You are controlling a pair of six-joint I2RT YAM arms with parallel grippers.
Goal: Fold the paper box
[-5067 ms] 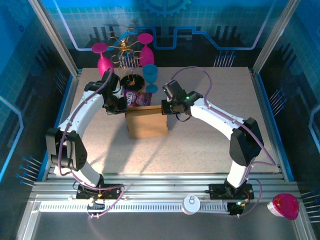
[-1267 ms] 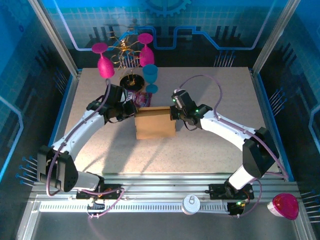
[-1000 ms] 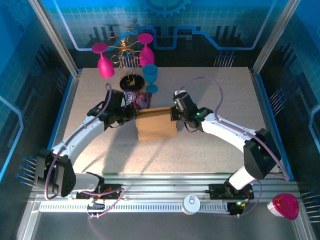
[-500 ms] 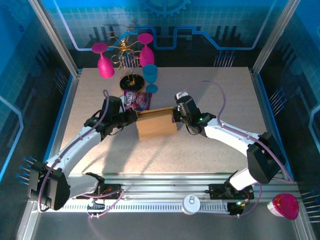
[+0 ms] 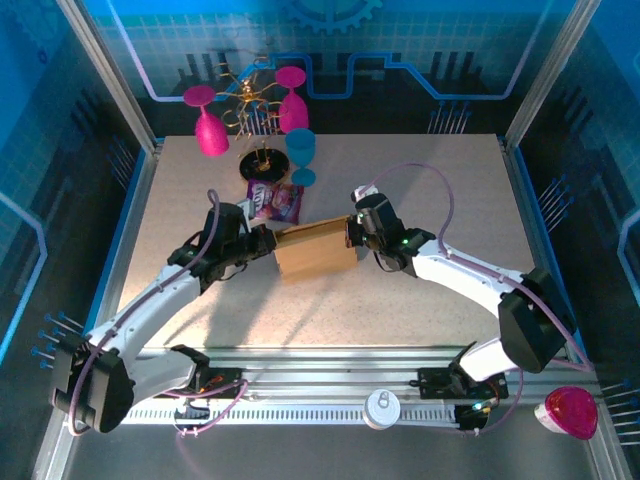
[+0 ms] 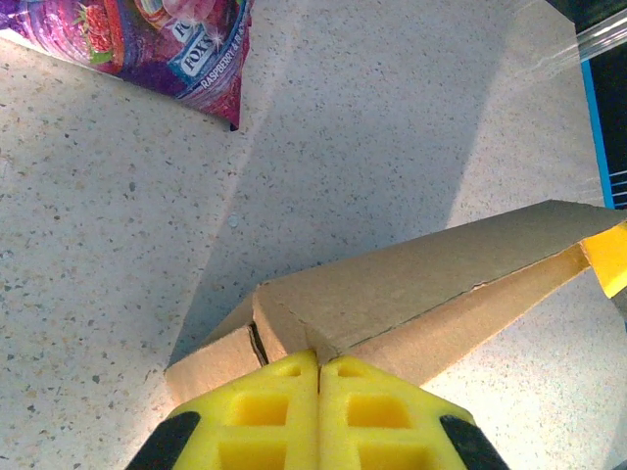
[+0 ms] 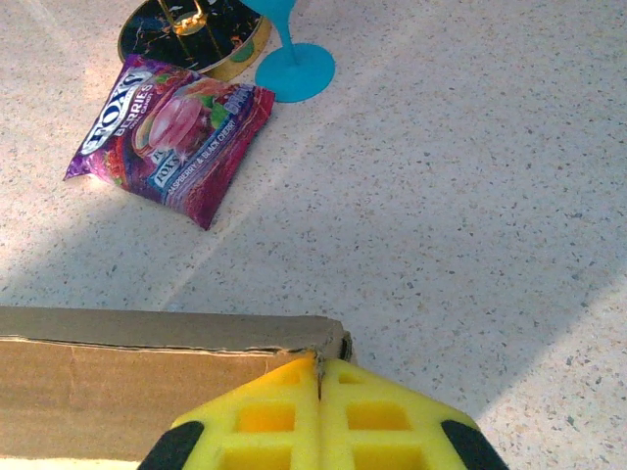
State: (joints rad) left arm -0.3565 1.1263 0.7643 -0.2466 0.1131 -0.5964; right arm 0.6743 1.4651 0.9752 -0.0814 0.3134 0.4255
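We find the paper box (image 5: 315, 250) at the middle of the table (image 5: 430, 200), held between left gripper (image 6: 318, 364) and right gripper (image 7: 318, 367), each clamped on a box edge (opposite ends). Snack packet (image 5: 275, 202) lies just behind.

- paper box (image 5: 315, 250): looking like plain brown cardboard, matt, going fibrous and rough along the cut edges and creases.
- table (image 5: 420, 180): showing a speckled, stone-like top, matt and finely grained.
- snack packet (image 7: 171, 137): purple plastic film, glossy, crinkling and catching the light.
- left gripper (image 6: 318, 360) and right gripper (image 7: 319, 364): pads looking like yellow moulded plastic, smooth and dull.
- blue goblet (image 7: 294, 64): reading as smooth plastic, shining slightly.
- stand base (image 7: 191, 34): gleaming black, with gilt wire rising from it.
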